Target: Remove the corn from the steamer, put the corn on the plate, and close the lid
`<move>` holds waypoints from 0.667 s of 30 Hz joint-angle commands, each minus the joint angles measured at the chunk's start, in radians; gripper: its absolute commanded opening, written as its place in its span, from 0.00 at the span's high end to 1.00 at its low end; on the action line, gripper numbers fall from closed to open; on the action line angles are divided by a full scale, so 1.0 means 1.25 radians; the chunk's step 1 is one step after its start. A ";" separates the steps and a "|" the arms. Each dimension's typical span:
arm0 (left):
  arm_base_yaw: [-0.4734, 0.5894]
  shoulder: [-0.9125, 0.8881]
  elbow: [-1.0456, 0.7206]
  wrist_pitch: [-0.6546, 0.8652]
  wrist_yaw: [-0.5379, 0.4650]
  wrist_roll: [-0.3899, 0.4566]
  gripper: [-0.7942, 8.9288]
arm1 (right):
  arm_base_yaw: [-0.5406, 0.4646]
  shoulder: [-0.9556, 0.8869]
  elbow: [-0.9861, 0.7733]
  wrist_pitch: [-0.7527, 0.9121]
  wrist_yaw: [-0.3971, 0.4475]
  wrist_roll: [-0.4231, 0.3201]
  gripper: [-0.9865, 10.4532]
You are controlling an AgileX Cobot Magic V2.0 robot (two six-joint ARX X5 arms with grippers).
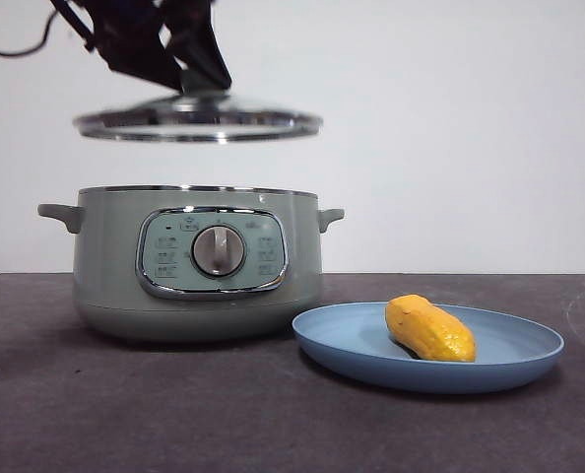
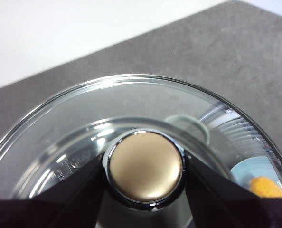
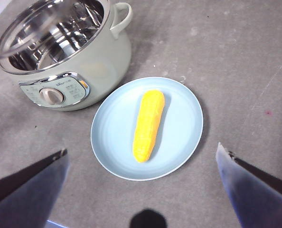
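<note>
- Corn (image 3: pixel 148 124) out of steamer (image 1: pixel 199 261), lying on plate (image 3: pixel 115 124) below right gripper (image 3: pixel 143 185), jaws wide, empty.
- Left gripper (image 2: pixel 145 173) jaws clamp lid (image 1: pixel 198 120) knob, above open steamer; closing left.

The corn (image 3: pixel 149 125) lies lengthwise across the middle of the plate (image 3: pixel 181 102). Just beside the plate stands the open steamer (image 3: pixel 100 61). The right end effector (image 3: pixel 143 187) hovers above the plate, jaws spread wide.
</note>
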 commanded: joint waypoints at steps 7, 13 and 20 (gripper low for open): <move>0.006 0.044 0.007 0.052 -0.019 0.042 0.93 | 0.002 -0.001 -0.004 0.004 0.000 -0.006 0.42; 0.016 0.069 0.007 0.051 -0.019 0.054 0.93 | 0.002 -0.001 -0.004 0.004 0.000 -0.006 0.42; 0.020 0.079 0.006 0.045 -0.017 0.054 0.93 | 0.002 -0.001 -0.004 0.004 0.000 -0.006 0.42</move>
